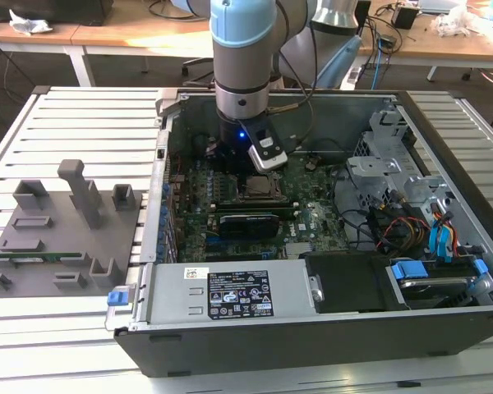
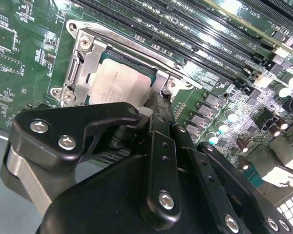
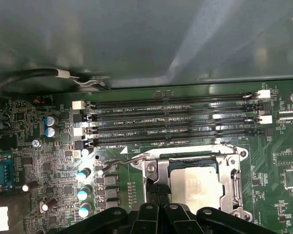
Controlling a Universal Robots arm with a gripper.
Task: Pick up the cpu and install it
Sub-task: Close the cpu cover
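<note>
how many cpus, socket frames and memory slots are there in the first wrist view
cpu: 1
metal socket frame: 1
memory slots: 4
total: 6

The cpu (image 3: 201, 184) lies in the socket (image 3: 154, 171), which sits on the motherboard (image 1: 308, 217) inside the computer case (image 1: 312, 345). The memory slots (image 3: 176, 122) run in a row just beside the socket, and the gripper (image 3: 158, 197) hangs over the socket's opposite edge. In the exterior view the power supply (image 1: 230, 291) lies nearer the camera than the socket, the drive cage (image 1: 386, 164) stands to the exterior view's right of it, and the fixture board (image 1: 57, 238), on the slatted table (image 1: 66, 115) outside the case, lies well off to the exterior view's left.
</note>
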